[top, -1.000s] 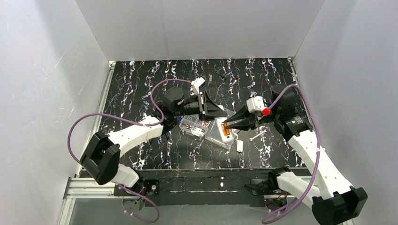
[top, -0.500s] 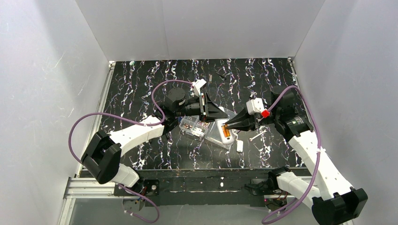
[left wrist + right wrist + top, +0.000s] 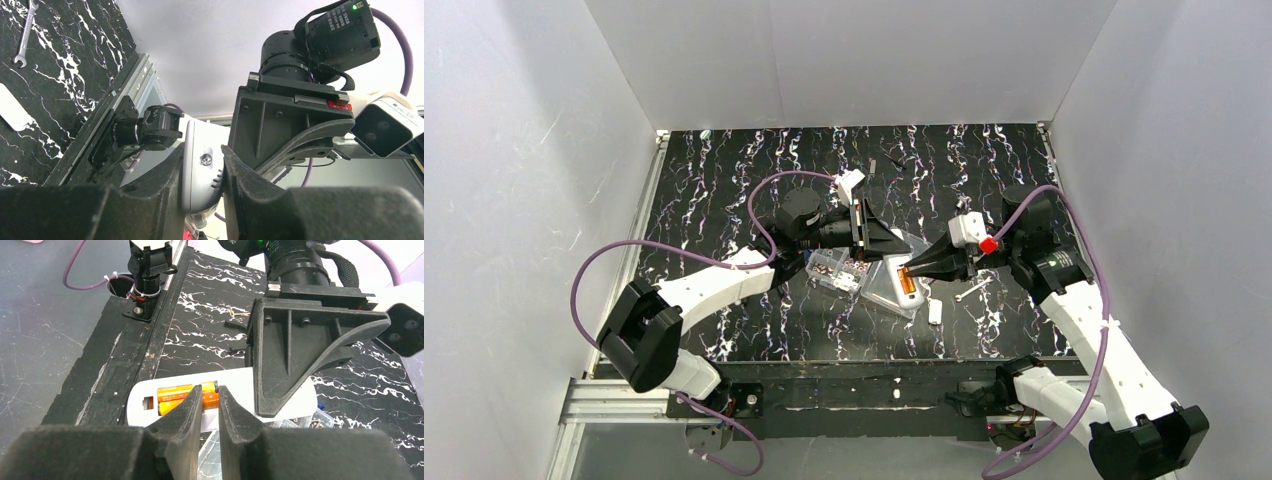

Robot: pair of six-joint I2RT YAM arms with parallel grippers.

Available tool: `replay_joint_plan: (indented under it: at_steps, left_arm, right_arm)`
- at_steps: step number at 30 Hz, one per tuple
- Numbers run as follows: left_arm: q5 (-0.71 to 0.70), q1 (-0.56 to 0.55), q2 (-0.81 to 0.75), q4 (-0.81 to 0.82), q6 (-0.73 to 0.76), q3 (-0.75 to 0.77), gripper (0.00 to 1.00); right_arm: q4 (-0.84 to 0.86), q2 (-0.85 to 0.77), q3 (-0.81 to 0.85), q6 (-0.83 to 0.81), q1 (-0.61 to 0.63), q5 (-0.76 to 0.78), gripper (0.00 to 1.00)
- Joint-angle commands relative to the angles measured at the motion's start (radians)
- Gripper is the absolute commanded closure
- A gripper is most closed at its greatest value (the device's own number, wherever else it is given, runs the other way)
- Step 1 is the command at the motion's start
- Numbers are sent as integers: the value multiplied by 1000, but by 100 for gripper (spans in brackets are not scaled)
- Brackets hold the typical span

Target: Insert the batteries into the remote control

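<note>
My left pincer clamped shut on remote control, steadying it with recess facing up so other side can work. My right pincer at recess, jaws narrow gap only, tips astride end of one battery; gripping or just pressing, cannot tell. I judge: seating it home.

Count — batteries two, orange, side by side in recess. Remote one. White cover piece one, loose on worktop near remote. Small wrench one, close by.

Nothing legible anywhere; only faint, unreadable print on the orange batteries lying in the recess of the white remote control.
</note>
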Motion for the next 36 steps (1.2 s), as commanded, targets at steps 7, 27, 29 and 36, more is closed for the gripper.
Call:
replay_joint_plan:
  at_steps: [7, 27, 29, 36]
  left_arm:
    - [0, 9, -71, 102, -17, 63, 100]
    - [-19, 10, -91, 91, -14, 63, 100]
    - [-23, 10, -90, 92, -14, 62, 100]
    - [-27, 9, -87, 87, -8, 62, 100]
  right_arm:
    - [-140, -23, -29, -14, -3, 25, 79]
    - [-211, -28, -36, -38, 23, 83, 81]
    - [-212, -26, -32, -37, 24, 86, 82]
    - [-326, 21, 18, -114, 45, 114, 87]
